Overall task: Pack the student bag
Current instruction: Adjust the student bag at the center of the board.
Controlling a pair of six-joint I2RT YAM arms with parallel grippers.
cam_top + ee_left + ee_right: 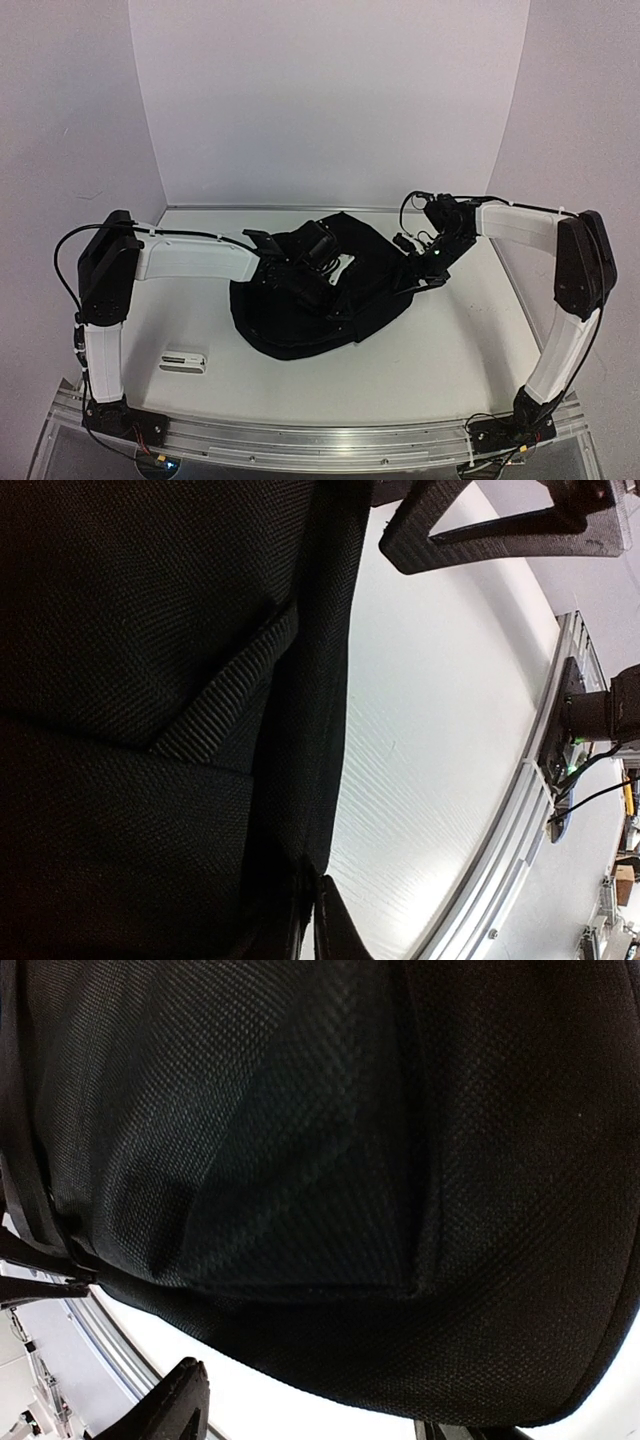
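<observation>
Early going, by the look of it. Finds the student bag (300, 325) lying slumped at the middle of the surface (450, 345), between the two arms, with no opening on show in any view. Has the left fingers (312, 925) pressed shut low at the bag's edge, apparently pinching a fold of its black fabric, though cannot confirm the bite from the wrist view alone. Has the right fingers (420, 275) spread wide at the bag's right side, gripping nothing, with fabric just ahead. Leaves a small white flat item (183, 360) out on the surface, well apart from the bag, near the left arm's base. Suggests nothing packed yet: remains to open the bag, fetch that item, put it in, then probably close up. Cannot rule out contents already inside.
</observation>
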